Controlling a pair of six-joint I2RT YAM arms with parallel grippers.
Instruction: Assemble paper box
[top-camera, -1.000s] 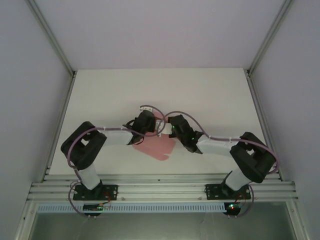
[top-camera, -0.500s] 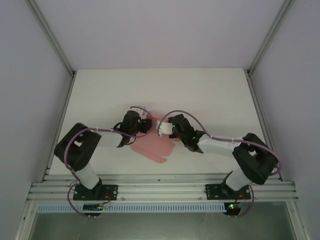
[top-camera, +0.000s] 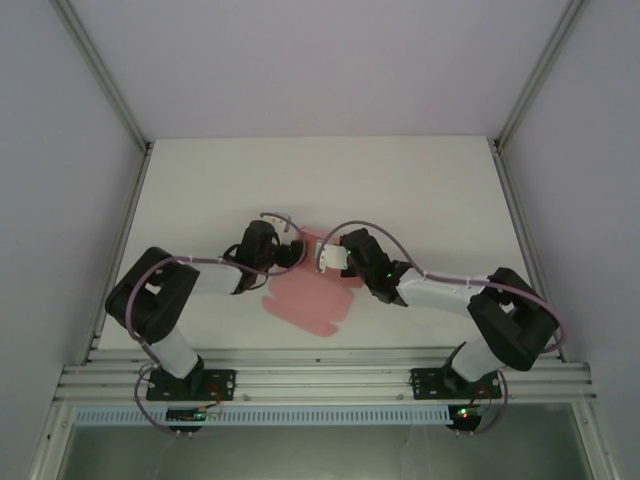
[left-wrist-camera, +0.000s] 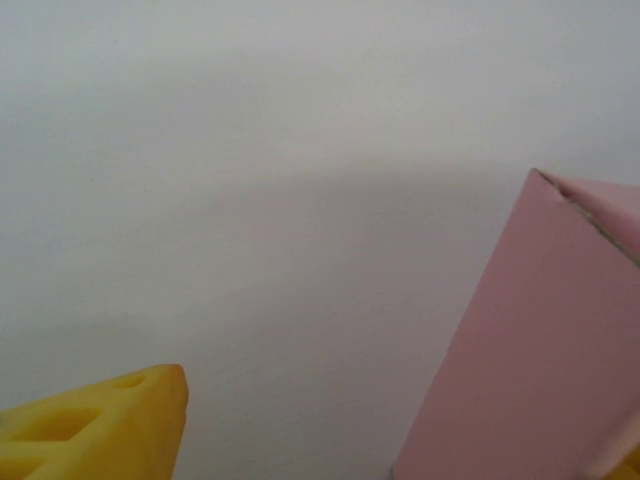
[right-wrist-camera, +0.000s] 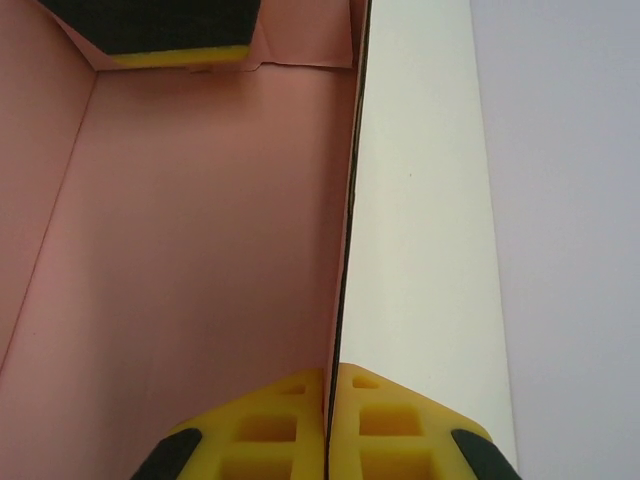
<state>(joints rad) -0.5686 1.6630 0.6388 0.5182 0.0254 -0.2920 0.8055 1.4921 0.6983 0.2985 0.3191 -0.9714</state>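
Right now I am pinching one upright wall of the paper box (top-camera: 305, 300) with my right gripper (right-wrist-camera: 330, 378). Its two yellow fingers (right-wrist-camera: 262, 432) are pressing together on the thin card edge, which is running straight up the right wrist view between them. Left of that edge the pink inner face is spreading out, with creases along its left side and far end. Right of it a pale cream band is lying alongside. At the far end of the pink hollow a black pad (right-wrist-camera: 160, 25) edged in yellow is showing against the flap.

From above, the box is lying on the white table (top-camera: 400, 180), toward the near side, between my two wrists. My left gripper (top-camera: 292, 250) is sitting at its far left corner with the fingers spread. In the left wrist view one yellow finger (left-wrist-camera: 110, 430) is standing well apart from a raised pink panel at the right, bare table between them.
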